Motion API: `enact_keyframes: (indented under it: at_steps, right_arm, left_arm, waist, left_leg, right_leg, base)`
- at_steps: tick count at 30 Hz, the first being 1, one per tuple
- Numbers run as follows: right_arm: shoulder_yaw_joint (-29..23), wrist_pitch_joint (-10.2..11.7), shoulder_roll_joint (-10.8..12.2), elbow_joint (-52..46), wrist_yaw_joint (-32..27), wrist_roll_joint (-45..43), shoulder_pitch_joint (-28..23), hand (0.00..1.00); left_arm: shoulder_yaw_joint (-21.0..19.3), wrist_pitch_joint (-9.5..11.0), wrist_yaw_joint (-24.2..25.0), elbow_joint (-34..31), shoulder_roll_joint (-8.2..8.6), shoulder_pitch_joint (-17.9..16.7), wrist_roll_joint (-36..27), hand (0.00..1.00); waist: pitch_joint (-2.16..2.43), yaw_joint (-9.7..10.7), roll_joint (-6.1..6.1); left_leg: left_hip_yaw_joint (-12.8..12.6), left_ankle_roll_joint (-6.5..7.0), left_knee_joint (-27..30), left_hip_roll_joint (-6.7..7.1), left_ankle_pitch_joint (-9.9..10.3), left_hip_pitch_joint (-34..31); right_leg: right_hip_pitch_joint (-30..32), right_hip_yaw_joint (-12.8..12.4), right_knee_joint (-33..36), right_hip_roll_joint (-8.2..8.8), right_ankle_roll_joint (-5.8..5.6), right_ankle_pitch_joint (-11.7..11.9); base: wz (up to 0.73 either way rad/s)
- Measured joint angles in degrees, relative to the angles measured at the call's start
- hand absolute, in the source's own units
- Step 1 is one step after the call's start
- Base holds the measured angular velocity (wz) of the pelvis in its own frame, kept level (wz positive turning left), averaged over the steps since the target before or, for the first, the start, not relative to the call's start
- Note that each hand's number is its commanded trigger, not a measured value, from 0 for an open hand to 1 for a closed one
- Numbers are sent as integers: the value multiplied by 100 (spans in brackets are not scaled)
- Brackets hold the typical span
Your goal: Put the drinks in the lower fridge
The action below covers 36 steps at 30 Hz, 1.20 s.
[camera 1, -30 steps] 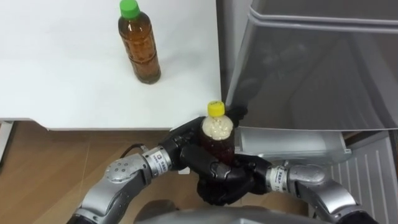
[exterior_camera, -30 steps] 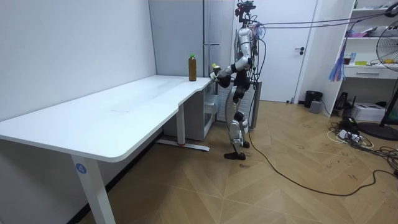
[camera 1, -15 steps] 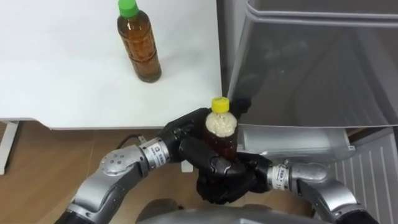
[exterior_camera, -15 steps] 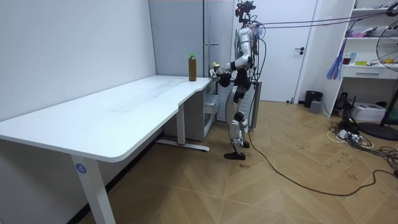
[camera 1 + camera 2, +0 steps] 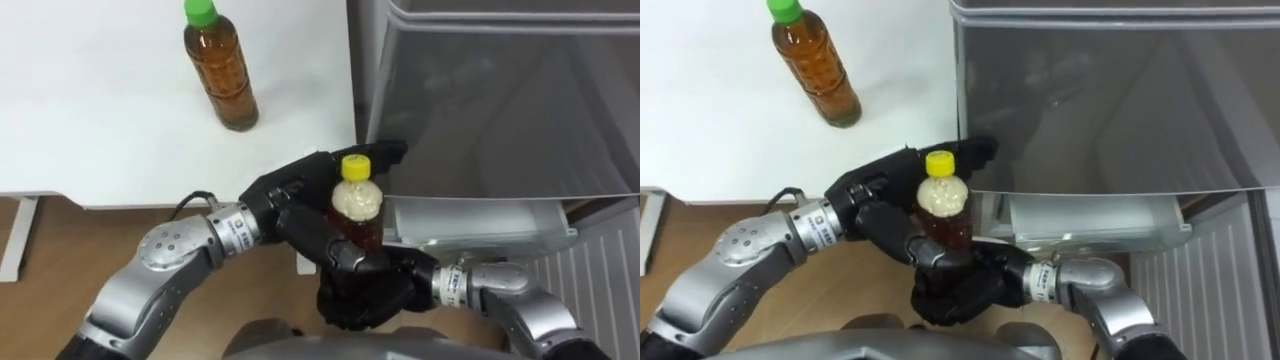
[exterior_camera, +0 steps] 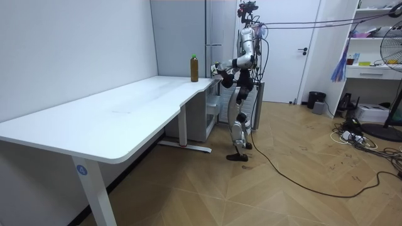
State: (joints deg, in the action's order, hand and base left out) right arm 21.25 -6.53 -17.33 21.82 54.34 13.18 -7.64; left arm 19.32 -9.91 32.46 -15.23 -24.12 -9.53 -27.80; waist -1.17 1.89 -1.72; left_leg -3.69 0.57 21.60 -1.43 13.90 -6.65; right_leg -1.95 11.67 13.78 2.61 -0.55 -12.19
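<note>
Low in the centre of the eye views, your right hand (image 5: 360, 290) is wrapped around the lower body of the yellow-capped bottle (image 5: 356, 210), holding it upright. Your left hand (image 5: 290, 195) comes in from the lower left with its fingers stretched out and holding nothing. It passes just behind the bottle, and its fingertips are at the bottom corner of the grey fridge door (image 5: 500, 110). The green-capped bottle (image 5: 222, 75) stands at the upper left on the white table (image 5: 100, 120), not yet collected.

The main risk is the crossing arms. The left hand is so close to the held bottle that pulling or sliding it could knock the bottle askew. The grip also sits low, so a nudge near the cap could tip it.

The eye views show the grip and fingertips. The room view shows you standing upright in the upper middle of the frame, to the right of the table's end and the tall fridge (image 6: 213, 31).
</note>
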Motion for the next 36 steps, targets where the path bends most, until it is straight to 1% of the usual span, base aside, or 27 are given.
enact_keyframes:
  at_steps: [2, 3, 5, 6, 8, 10, 12, 13, 14, 15, 16, 18, 19, 20, 21, 22, 23, 25, 27, 28, 29, 31, 32, 33, 34, 35, 36]
  right_arm:
    - [-19, 3, -7, 0, 16, -2, -31, 100]
    - [-68, -49, 2, 0, 6, 0, -65, 100]
    - [-197, -137, 0, 0, 2, -3, -186, 100]
    - [-280, -223, -4, -1, 0, -5, -286, 100]
    - [-302, -337, -40, -1, 0, -35, -355, 100]
    - [-393, -383, -43, -8, 5, -149, -417, 100]
    - [-510, -405, -58, -22, 2, -261, -441, 100]
    - [-542, -405, -60, -26, 2, -279, -441, 100]
    - [-658, -404, -25, -46, 0, -380, -477, 100]
    - [-746, -402, -6, -79, -2, -452, -532, 100]
    - [-768, -402, -16, -78, -1, -465, -556, 100]
    - [-866, -402, 0, -78, 1, -478, -653, 100]
    - [-916, -402, 14, -73, 1, -484, -695, 100]
    - [-994, -402, 28, -69, 0, -533, -730, 100]
    - [-1066, -402, 44, -73, 0, -644, -732, 100]
    - [-1155, -403, 77, -73, -1, -748, -755, 100]
    - [-1193, -403, 93, -73, -1, -789, -772, 100]
    - [-1298, -403, 155, -73, -2, -886, -805, 100]
    - [-1418, -403, 253, -80, -50, -896, -922, 100]
    - [-1463, -402, 312, -87, -67, -923, -980, 100]
    - [-1496, -401, 340, -96, -70, -930, -1008, 100]
    - [-1598, -303, 434, -33, -119, -927, -1100, 100]
    - [-1620, -279, 463, 15, -137, -936, -1114, 100]
    - [-1661, -261, 522, 90, -210, -969, -1134, 100]
    - [-1686, -237, 548, 115, -256, -982, -1164, 100]
    - [-1733, -197, 584, 153, -324, -983, -1232, 100]
    - [-1768, -165, 593, 193, -402, -987, -1288, 100]
  left_arm:
    - [-134, -14, 85, -131, -21, 1, 0, 0]
    - [-247, -14, 139, -257, -21, 40, -3, 0]
    - [-444, -14, 254, -491, -91, 104, -18, 0]
    - [-640, -9, 326, -766, -104, 113, -43, 0]
    - [-845, 59, 378, -1133, -90, 188, -54, 0]
    - [-1061, 106, 472, -1433, -36, 357, -81, 0]
    - [-1367, 422, 521, -1647, 78, 523, -400, 0]
    - [-1424, 511, 526, -1677, 93, 562, -502, 0]
    - [-1532, 634, 539, -1692, 137, 640, -702, 0]
    - [-1660, 690, 548, -1697, 208, 710, -969, 0]
    - [-1821, 806, 543, -1709, 285, 717, -1220, 0]
    - [-2035, 929, 524, -1724, 391, 722, -1483, 0]
    - [-2121, 954, 523, -1731, 434, 722, -1530, 0]
    - [-2317, 997, 518, -1815, 507, 722, -1545, 0]
    - [-2532, 1049, 512, -1905, 535, 725, -1586, 0]
    - [-2716, 1078, 457, -1954, 538, 754, -1664, 0]
    - [-2806, 1090, 402, -1979, 554, 773, -1670, 0]
    - [-3050, 1201, 194, -2032, 602, 791, -1670, 0]
    - [-3329, 1291, -102, -2037, 793, 793, -1664, 0]
    - [-3514, 1315, -257, -2038, 843, 791, -1663, 0]
    - [-3597, 1357, -360, -2038, 858, 786, -1660, 0]
    - [-3974, 1538, -889, -2027, 1041, 754, -1652, 0]
    - [-4053, 1580, -1032, -2015, 1065, 748, -1649, 0]
    - [-4264, 1660, -1323, -2001, 1125, 722, -1632, 0]
    - [-4403, 1697, -1461, -1998, 1172, 692, -1590, 0]
    - [-4635, 1793, -1789, -1975, 1227, 616, -1361, 0]
    - [-4785, 1880, -2197, -1896, 1225, 569, -1061, 0]
  waist:
    - [0, -20, -2]
    - [-1, -41, -3]
    - [0, -102, -9]
    - [0, -131, -9]
    - [2, -218, -13]
    - [6, -342, -20]
    - [18, -408, -36]
    - [22, -409, -41]
    - [41, -465, -62]
    - [69, -553, -82]
    - [75, -586, -91]
    - [75, -655, -83]
    - [88, -677, -62]
    - [95, -722, -61]
    - [77, -743, -33]
    - [67, -821, -18]
    - [61, -864, -5]
    - [59, -931, 55]
    - [61, -1077, 113]
    - [72, -1168, 130]
    - [75, -1195, 140]
    - [73, -1298, 155]
    - [79, -1317, 160]
    - [79, -1341, 163]
    - [80, -1349, 165]
    - [79, -1390, 158]
    - [80, -1466, 146]
  left_leg:
    - [2, 0, -5, -5, 0, 27]
    - [2, 0, -7, -8, 0, 26]
    - [-2, 0, -8, -7, 0, 27]
    - [-7, 2, -19, -4, -1, 28]
    - [-54, 8, -48, -3, -5, 47]
    - [-79, 19, -94, 5, -14, 81]
    - [-81, 20, -135, 13, -15, 149]
    - [-80, 20, -145, 13, -15, 172]
    - [-89, 19, -192, 18, -15, 236]
    - [-108, 18, -239, 19, -15, 284]
    - [-118, 14, -298, 24, -24, 348]
    - [-119, 13, -364, 39, -27, 444]
    - [-118, 13, -375, 43, -27, 451]
    - [-110, 11, -371, 86, -29, 478]
    - [-98, 12, -387, 96, -32, 494]
    - [-89, 12, -399, 102, -32, 522]
    - [-89, 12, -403, 103, -32, 531]
    - [-75, 12, -417, 104, -31, 543]
    - [-86, 12, -474, 108, -32, 611]
    - [-84, 12, -499, 112, -32, 656]
    - [-80, 12, -518, 115, -32, 686]
    - [-75, 12, -600, 126, -32, 838]
    - [-75, 12, -601, 128, -31, 852]
    - [-58, 12, -609, 129, -31, 887]
    - [-50, 12, -618, 134, -31, 905]
    - [-39, 12, -631, 143, -31, 932]
    - [-40, 11, -645, 143, -31, 942]
  right_leg:
    - [-23, -10, 4, -5, 0, 0]
    - [-24, -5, 6, -7, 0, 0]
    - [-21, -26, 6, -9, 0, 0]
    - [-16, -37, 5, -7, 0, 0]
    - [-12, -50, -4, -2, -2, 2]
    - [-14, -48, -11, 13, -6, 3]
    - [-64, -49, -19, 25, -20, -4]
    - [-89, -46, -31, 26, -22, -5]
    - [-118, -61, -36, 28, -26, -8]
    - [-132, -70, -29, 37, -32, -13]
    - [-162, -70, -23, 51, -44, -24]
    - [-229, -68, -24, 69, -58, -61]
    - [-230, -67, -23, 76, -58, -75]
    - [-240, -72, -23, 80, -62, -82]
    - [-261, -67, -24, 86, -66, -92]
    - [-285, -61, -27, 90, -69, -98]
    - [-295, -54, -32, 91, -71, -99]
    - [-304, -39, -36, 93, -72, -100]
    - [-335, -47, -37, 95, -72, -100]
    - [-372, -43, -43, 95, -72, -100]
    - [-397, -39, -53, 96, -73, -99]
    - [-550, 12, -137, 104, -76, -98]
    - [-564, 33, -137, 105, -76, -98]
    - [-612, 93, -144, 104, -76, -97]
    - [-634, 120, -158, 107, -76, -97]
    - [-660, 125, -218, 106, -77, -97]
    - [-652, 119, -224, 100, -77, -97]
  base:
    - [0]
    - [0]
    - [0]
    - [0]
    - [-7]
    - [-8]
    - [-2]
    - [0]
    - [-6]
    - [-10]
    - [-7]
    - [0]
    - [0]
    - [3]
    - [3]
    - [0]
    - [0]
    - [0]
    - [-2]
    - [0]
    - [0]
    - [0]
    - [4]
    - [6]
    - [7]
    - [0]
    - [0]
